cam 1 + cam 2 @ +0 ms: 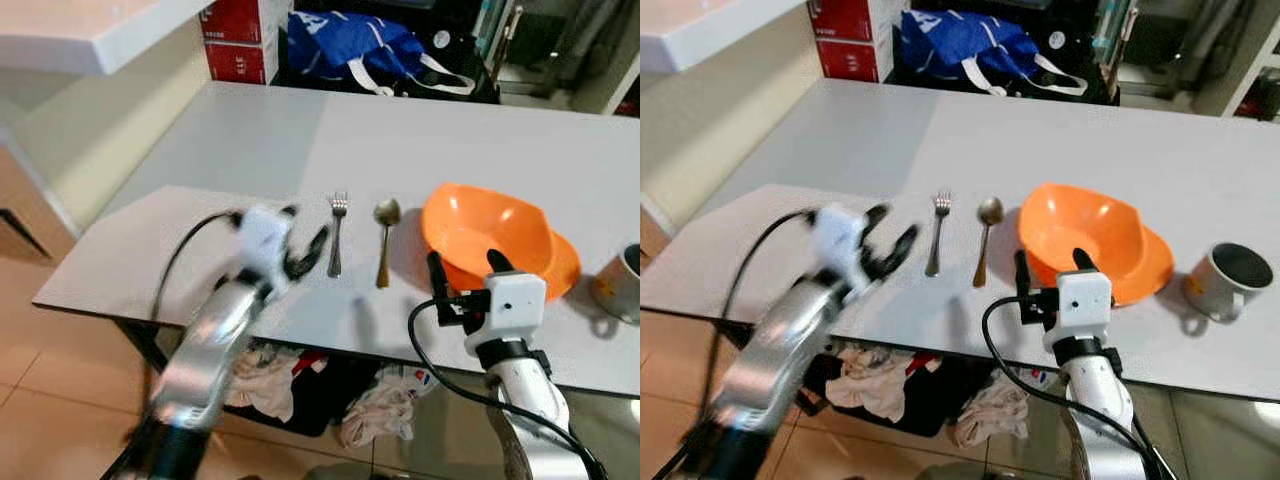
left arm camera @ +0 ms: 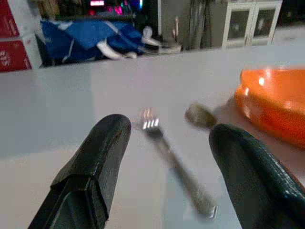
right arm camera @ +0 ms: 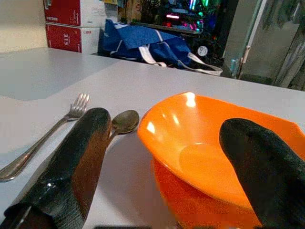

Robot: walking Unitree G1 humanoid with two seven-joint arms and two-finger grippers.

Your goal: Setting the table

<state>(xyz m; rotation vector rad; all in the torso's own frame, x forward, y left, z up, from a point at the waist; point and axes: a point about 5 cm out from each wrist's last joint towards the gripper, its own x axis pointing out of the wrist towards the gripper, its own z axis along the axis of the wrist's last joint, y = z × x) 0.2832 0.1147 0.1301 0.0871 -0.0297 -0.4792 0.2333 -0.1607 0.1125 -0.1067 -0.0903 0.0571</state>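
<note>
Your left gripper (image 1: 305, 250) hovers with fingers spread and empty just left of the fork (image 1: 337, 235), which lies flat on the grey table (image 1: 240, 140) beside the spoon (image 1: 385, 240). Your right gripper (image 1: 465, 268) is also spread apart, empty, at the near rim of the tilted orange bowl (image 1: 490, 235). A mug (image 1: 1230, 280) stands right of the bowl.

The bowl (image 3: 209, 157) looks like shiny orange plastic. The fork (image 1: 337, 235) is bright metal, and the spoon (image 1: 385, 240) is duller, brownish metal. The table (image 1: 250, 140) is smooth, matt grey-white. The mug (image 1: 1228, 280) looks glazed and smooth.
</note>
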